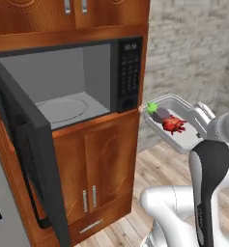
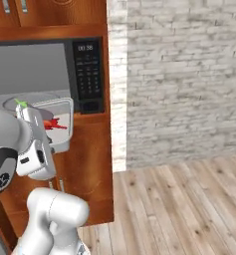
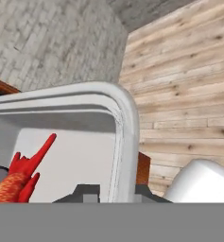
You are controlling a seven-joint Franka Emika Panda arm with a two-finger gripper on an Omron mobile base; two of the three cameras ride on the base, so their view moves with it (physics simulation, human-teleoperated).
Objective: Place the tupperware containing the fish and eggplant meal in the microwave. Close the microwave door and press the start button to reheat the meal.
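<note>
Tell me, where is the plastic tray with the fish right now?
The tupperware is held in the air, right of the open microwave, level with its lower edge.

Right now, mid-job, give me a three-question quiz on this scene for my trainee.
1. True or false: the microwave door is shut.
2. The tupperware is: A) on the turntable inside the microwave; B) held in the air to the right of the microwave, outside the cavity; C) on the wooden floor.
3. Fill in: in the tray lie a red fish and a dark eggplant with a ____ stem.

Key: 1 false, it stands swung wide open to the left. 2 B, the hand grips the tray's rim. 3 green.
</note>
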